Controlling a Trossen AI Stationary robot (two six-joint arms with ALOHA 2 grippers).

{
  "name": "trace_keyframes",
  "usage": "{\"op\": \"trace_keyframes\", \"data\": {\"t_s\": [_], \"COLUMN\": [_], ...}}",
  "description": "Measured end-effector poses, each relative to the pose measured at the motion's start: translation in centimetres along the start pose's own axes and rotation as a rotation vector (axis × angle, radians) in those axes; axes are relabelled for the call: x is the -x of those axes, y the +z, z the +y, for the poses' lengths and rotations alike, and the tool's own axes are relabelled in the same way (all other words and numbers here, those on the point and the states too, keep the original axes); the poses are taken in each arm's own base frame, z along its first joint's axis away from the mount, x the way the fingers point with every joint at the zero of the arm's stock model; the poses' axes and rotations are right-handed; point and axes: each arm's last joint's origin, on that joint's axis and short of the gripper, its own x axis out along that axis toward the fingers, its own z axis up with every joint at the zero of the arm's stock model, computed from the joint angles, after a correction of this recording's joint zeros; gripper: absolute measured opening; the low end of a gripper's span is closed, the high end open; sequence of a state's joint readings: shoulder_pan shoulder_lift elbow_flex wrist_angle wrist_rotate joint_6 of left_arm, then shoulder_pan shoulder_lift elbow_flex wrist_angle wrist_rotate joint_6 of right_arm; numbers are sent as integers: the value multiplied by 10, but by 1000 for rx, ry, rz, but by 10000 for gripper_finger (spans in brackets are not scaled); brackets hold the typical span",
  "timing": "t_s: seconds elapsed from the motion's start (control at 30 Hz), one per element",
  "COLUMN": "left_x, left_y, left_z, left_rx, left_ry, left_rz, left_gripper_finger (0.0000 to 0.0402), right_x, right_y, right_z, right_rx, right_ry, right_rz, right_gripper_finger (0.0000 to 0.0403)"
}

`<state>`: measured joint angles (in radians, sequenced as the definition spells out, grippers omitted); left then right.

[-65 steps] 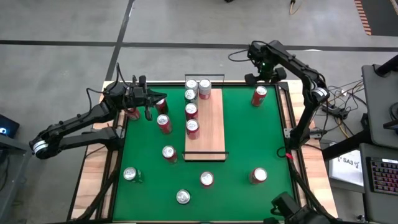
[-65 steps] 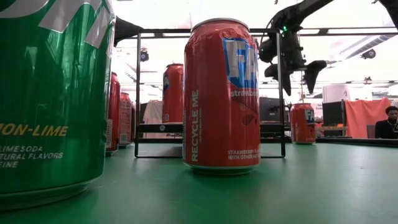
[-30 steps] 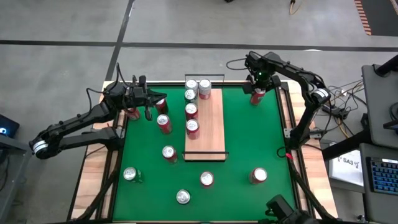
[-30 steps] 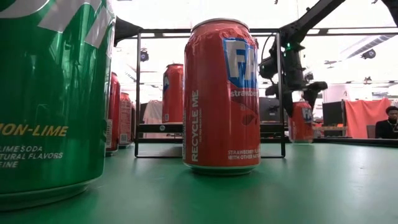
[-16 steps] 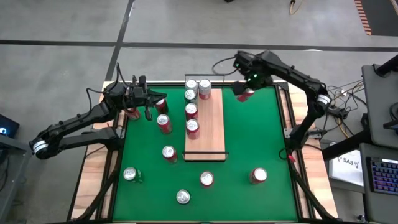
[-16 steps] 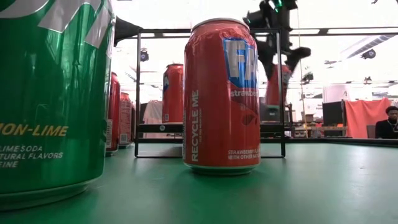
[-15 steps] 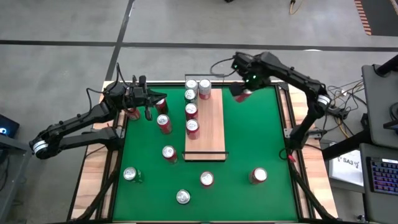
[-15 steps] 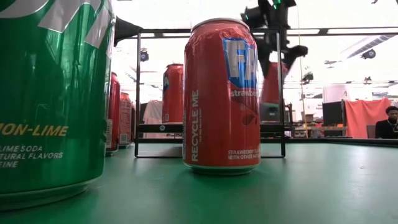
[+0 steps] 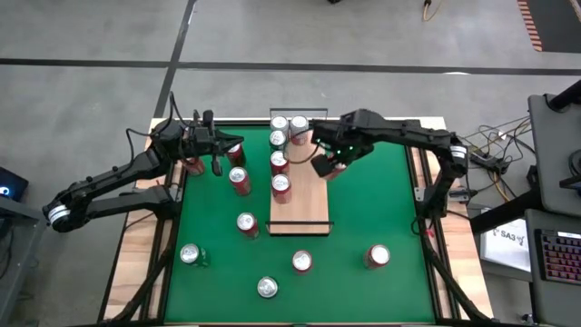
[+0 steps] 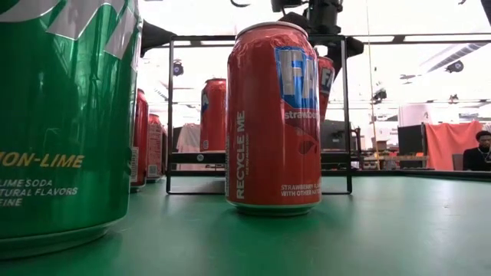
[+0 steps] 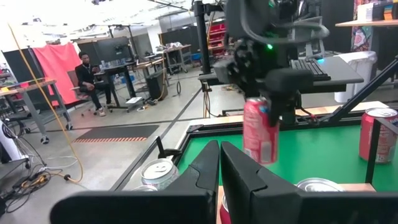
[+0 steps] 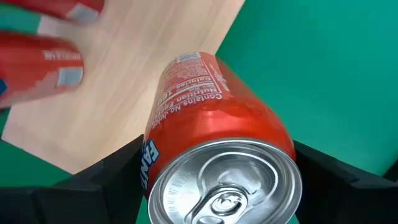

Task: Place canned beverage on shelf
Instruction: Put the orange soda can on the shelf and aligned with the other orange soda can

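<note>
Since a moment ago the right pincer (image 9: 325, 166) has swung leftward from the far right corner of the green mat (image 9: 363, 209), carrying a red can (image 9: 329, 169) with it, and now hangs above the right edge of the shelf (image 9: 309, 195), roughly level with the middle of the board. Its fingers stand wide and clamp the can's sides, one on each flank, as the right wrist view shows with the can (image 12: 217, 162) filling the frame over pale wood and green mat. In the low view the held can (image 10: 326, 80) is off the surface, up near the shelf's top rail, behind a big red can (image 10: 272, 115) standing on the mat. From the left wrist view the can (image 11: 260, 129) hangs upright, slightly tilted, under the right arm's dark wrist. Five cans already stand on the shelf, along its left side and far end; the nearest of them (image 9: 282, 186) sits just left of the held can. The left pincer (image 9: 216, 150) waits at the far left of the table, fingers pressed together and holding nothing, beside a red can (image 9: 235, 153). More cans stand scattered on the mat nearer the front.
</note>
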<state>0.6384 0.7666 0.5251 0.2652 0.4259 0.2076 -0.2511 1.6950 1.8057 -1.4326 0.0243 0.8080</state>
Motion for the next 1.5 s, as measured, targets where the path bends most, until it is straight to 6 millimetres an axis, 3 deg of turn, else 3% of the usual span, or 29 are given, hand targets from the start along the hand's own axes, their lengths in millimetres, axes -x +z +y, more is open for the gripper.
{"op": "trace_keyframes", "data": {"t_s": [0.53, 1.5], "left_x": [0, 0], "left_y": [1, 1], "left_z": [0, 0], "left_rx": [4, 4], "left_ry": [1, 1], "left_rz": [-6, -6], "left_gripper_finger": [0, 0], "right_x": [-32, -40], "right_y": [-6, -27], "right_z": [28, 60], "right_rx": [25, 51], "right_ry": [-8, 71], "right_rz": [107, 112], "right_gripper_finger": [295, 295]}}
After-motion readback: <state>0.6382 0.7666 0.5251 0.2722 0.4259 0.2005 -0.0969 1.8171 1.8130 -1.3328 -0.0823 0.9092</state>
